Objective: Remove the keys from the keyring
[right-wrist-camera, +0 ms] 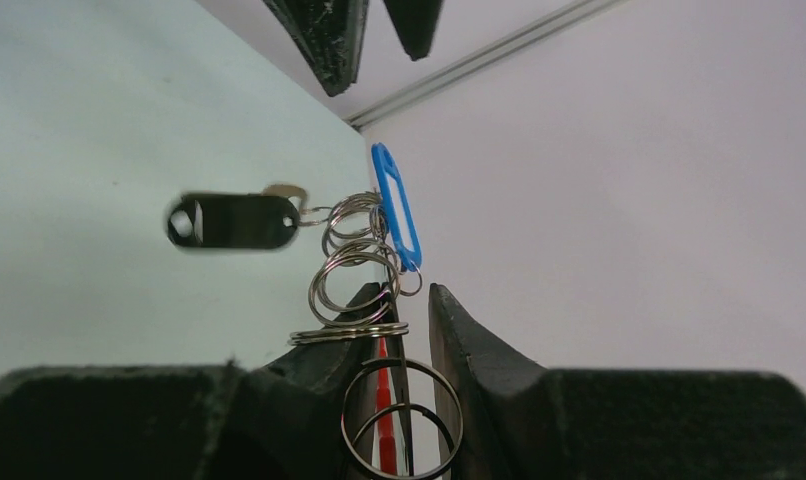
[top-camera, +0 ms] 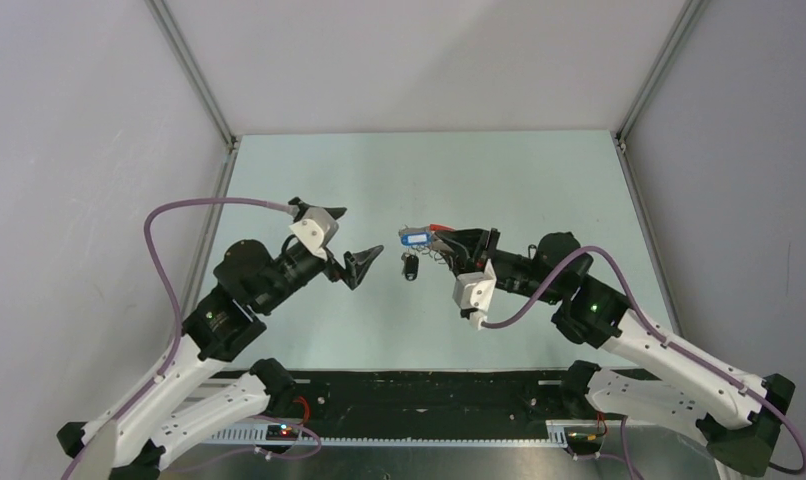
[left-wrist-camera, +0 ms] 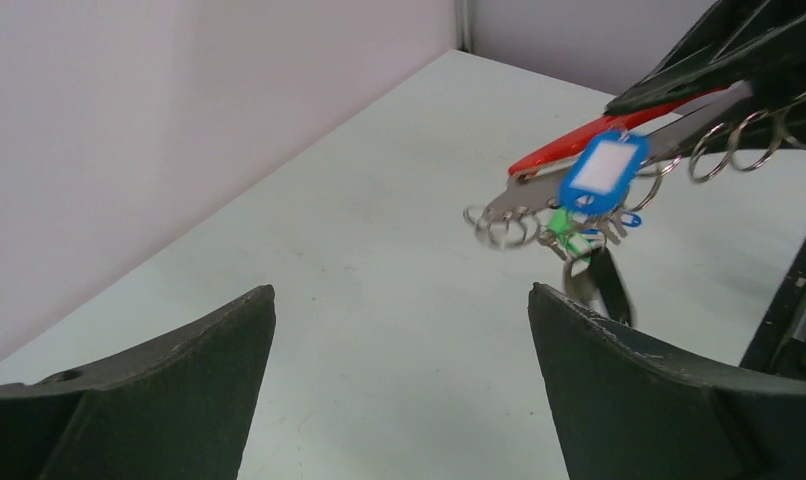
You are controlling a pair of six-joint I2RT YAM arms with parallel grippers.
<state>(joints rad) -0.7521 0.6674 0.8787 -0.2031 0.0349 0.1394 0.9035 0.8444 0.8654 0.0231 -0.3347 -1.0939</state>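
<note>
My right gripper (top-camera: 451,240) is shut on the keyring's red loop (left-wrist-camera: 579,145) and holds it above the table. In the right wrist view the red loop (right-wrist-camera: 383,400) sits between the fingers (right-wrist-camera: 449,310), with several metal rings (right-wrist-camera: 351,270) stacked in front. A blue tag (left-wrist-camera: 604,170) and a silver key (left-wrist-camera: 514,198) hang from the loop. A blurred black tag (right-wrist-camera: 229,222) with a key dangles lower, next to a small green piece (left-wrist-camera: 567,232). My left gripper (left-wrist-camera: 401,290) is open and empty, a short way left of the bunch (top-camera: 411,250).
The pale green table (top-camera: 429,180) is walled by grey panels on the left, back and right. Both arms reach toward the middle, with the left gripper (top-camera: 371,258) facing the right one. A black strip (top-camera: 429,390) runs along the near edge.
</note>
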